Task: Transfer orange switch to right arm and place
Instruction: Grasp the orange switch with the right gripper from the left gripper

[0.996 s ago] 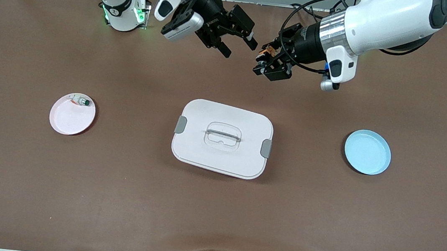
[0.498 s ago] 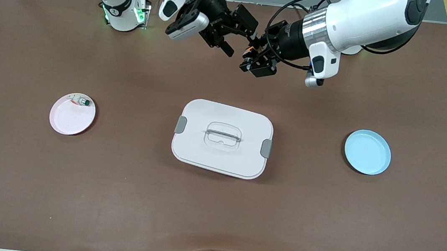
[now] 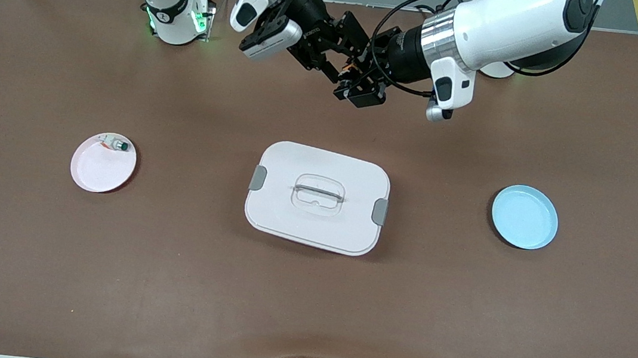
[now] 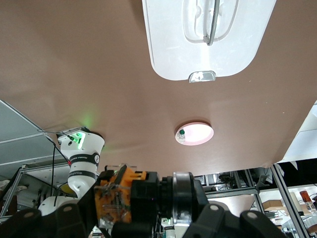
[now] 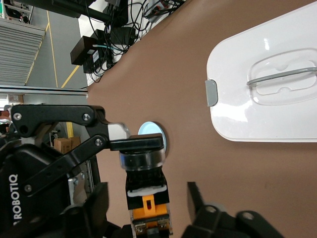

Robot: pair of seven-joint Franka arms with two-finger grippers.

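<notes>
Above the surface near the robots' bases, between the two arms, the left gripper point(image 3: 359, 90) holds the orange switch point(image 5: 147, 198) pinched in its fingers, clear of the white lidded box point(image 3: 317, 197). The right gripper point(image 3: 341, 61) brackets the switch, one finger point(image 5: 136, 143) on either side of its body, the gap partly narrowed; a firm hold cannot be confirmed. Good practice: the right fingers should clamp squarely before the left ones let go, lest the tiny part drop. The pink plate point(image 3: 92, 172) carries a green-capped switch point(image 3: 118, 145); the blue plate point(image 3: 525, 217) is bare.
</notes>
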